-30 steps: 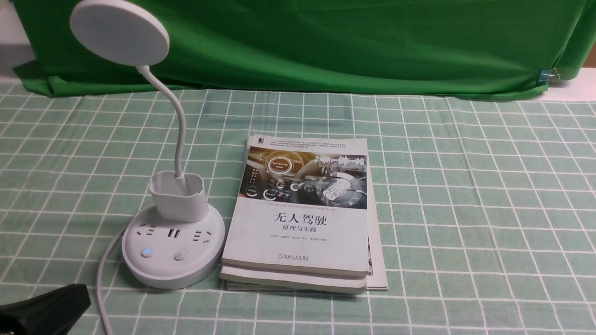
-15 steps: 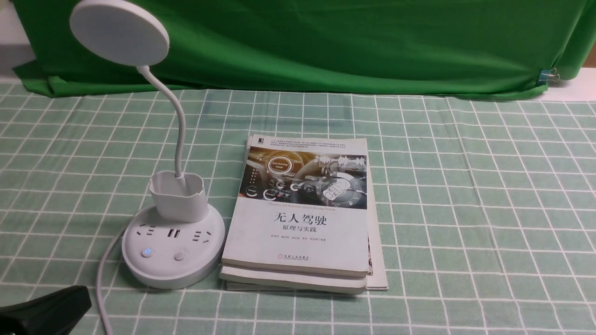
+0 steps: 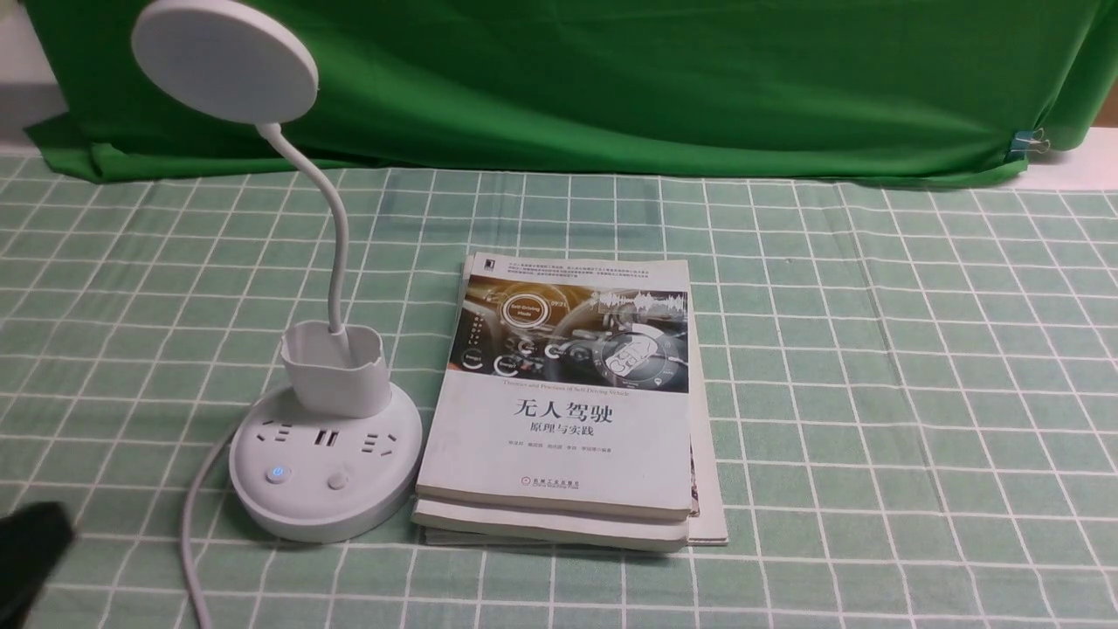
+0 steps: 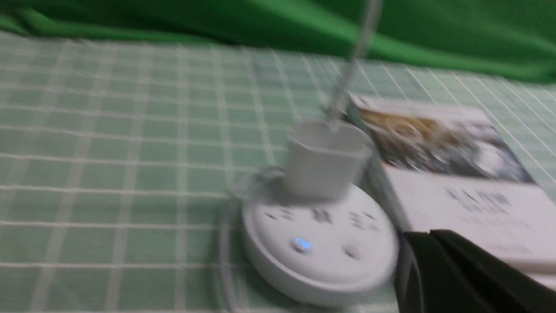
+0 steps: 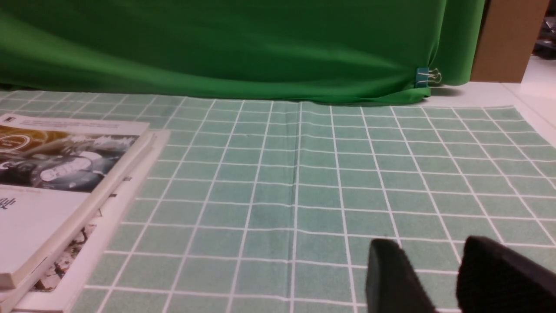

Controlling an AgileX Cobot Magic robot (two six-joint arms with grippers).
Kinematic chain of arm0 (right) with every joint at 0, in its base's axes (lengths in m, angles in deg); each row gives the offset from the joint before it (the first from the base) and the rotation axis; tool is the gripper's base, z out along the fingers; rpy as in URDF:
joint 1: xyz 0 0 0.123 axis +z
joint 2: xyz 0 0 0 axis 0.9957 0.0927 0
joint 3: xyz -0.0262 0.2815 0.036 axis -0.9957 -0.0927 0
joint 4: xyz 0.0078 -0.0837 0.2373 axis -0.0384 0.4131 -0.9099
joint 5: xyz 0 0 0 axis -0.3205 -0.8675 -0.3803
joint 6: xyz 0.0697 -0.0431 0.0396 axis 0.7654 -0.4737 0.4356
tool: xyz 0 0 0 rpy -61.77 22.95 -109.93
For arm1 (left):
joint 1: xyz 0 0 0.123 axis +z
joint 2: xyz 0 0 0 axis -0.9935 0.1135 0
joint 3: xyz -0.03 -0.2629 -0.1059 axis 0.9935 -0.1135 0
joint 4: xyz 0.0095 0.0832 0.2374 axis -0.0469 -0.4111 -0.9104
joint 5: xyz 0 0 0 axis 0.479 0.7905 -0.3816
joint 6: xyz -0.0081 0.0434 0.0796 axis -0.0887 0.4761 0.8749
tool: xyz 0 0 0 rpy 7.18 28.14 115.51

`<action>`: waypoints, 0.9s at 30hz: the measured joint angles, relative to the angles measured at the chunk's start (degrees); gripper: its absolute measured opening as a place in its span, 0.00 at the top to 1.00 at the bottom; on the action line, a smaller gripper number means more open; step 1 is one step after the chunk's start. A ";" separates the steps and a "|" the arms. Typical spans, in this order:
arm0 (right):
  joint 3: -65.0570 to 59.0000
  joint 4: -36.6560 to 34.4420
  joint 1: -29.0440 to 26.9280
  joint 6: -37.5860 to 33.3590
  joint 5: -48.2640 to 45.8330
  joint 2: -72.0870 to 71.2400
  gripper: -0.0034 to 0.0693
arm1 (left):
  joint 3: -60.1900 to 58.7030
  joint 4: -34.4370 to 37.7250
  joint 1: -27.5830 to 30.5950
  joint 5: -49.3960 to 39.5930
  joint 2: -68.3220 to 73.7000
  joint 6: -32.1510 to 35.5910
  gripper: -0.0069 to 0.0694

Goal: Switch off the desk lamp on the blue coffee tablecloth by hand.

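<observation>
Left gripper [image 3: 26, 555] drew back; wrist view shows desk lamp [image 4: 319, 243] blurred

One desk lamp [image 3: 325, 437] (three stacked books [image 3: 568, 411])

Left gripper [image 4: 438, 261]: matte black, wedge-shaped fingers, smooth, blurred. Right gripper [image 5: 438, 278]: two black blunt fingers [image 5: 391, 278], rounded tips, plain surface, unmarked. Arms out of view.

The blue coffee tablecloth [image 3: 873, 367] is spread flat; the desk lamp [image 3: 325, 463] is seen at nine o'clock of the stacked books [image 3: 568, 437].
</observation>
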 joint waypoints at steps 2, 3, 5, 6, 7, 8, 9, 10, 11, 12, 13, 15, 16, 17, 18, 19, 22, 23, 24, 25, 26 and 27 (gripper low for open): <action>0.00 0.00 0.00 0.00 0.00 0.00 0.62 | -2.34 -0.23 2.30 2.00 -2.42 0.13 0.91; 0.00 0.00 0.00 0.00 0.00 0.00 0.62 | -3.40 -0.22 3.02 2.84 -3.36 0.13 0.91; 0.00 0.00 0.00 0.00 0.00 0.00 0.62 | -6.11 -0.26 3.57 4.97 -5.63 0.20 0.91; 0.00 0.00 0.00 0.00 0.00 0.00 0.62 | -7.13 -0.26 3.60 5.69 -6.59 0.19 0.91; 0.00 0.00 0.00 0.00 0.00 0.00 0.62 | -7.59 -0.34 3.60 5.98 -6.76 0.19 0.91; 0.00 0.00 0.00 0.00 0.00 0.00 0.62 | -8.85 -0.41 3.67 6.53 -7.51 0.19 0.91; 0.00 0.00 0.00 0.00 0.00 0.00 0.62 | -9.40 -0.41 3.67 6.68 -7.57 0.19 0.91; 0.00 0.00 0.00 0.00 0.00 0.00 0.62 | -10.92 -0.55 3.74 7.01 -7.76 0.13 0.91; 0.00 0.00 0.00 0.00 0.00 0.00 0.62 | -11.58 -0.58 3.74 7.07 -7.82 0.05 0.91; 0.00 0.00 0.00 0.00 0.00 0.00 0.62 | -12.16 -0.66 3.74 7.16 -7.96 -0.11 0.91; 0.00 0.00 0.00 0.00 0.00 0.00 0.62 | -12.64 -0.65 3.74 7.10 -8.02 -0.25 0.91; 0.00 0.00 0.00 0.00 0.00 0.00 0.62 | -12.91 -0.65 3.74 7.10 -8.02 -0.54 0.91; 0.00 0.00 0.00 0.00 0.00 0.00 0.62 | -12.93 -0.65 3.74 7.31 -8.02 -0.70 0.91; 0.00 0.00 0.00 0.00 0.00 0.00 0.62 | -12.93 -0.65 3.74 7.44 -8.02 -0.83 0.91; 0.00 0.00 0.00 0.00 0.00 0.00 0.62 | -12.93 -0.65 3.74 7.37 -8.02 -0.96 0.91; 0.00 0.00 0.00 0.00 0.00 0.00 0.62 | -12.93 -0.65 3.74 7.15 -8.02 -0.96 0.91; 0.00 0.00 0.00 0.00 0.00 0.00 0.62 | -12.93 -0.65 3.81 6.27 -8.02 -0.98 0.91; 0.00 0.00 0.00 0.00 0.00 0.00 0.62 | -12.93 -0.65 3.81 5.91 -8.02 -0.98 0.91; 0.00 0.00 0.00 0.00 0.00 0.00 0.62 | -12.93 -0.65 3.81 5.77 -8.02 -0.98 0.91; 0.00 0.00 0.00 0.00 0.00 0.00 0.62 | -12.93 -0.65 3.81 5.70 -8.02 -0.98 0.91; 0.00 0.00 0.00 0.00 0.00 0.00 0.62 | -12.93 -0.65 3.81 5.71 -8.02 -0.98 0.91; 0.00 0.00 0.00 0.00 0.00 0.00 0.62 | -12.93 -0.65 3.81 5.71 -8.02 -0.98 0.91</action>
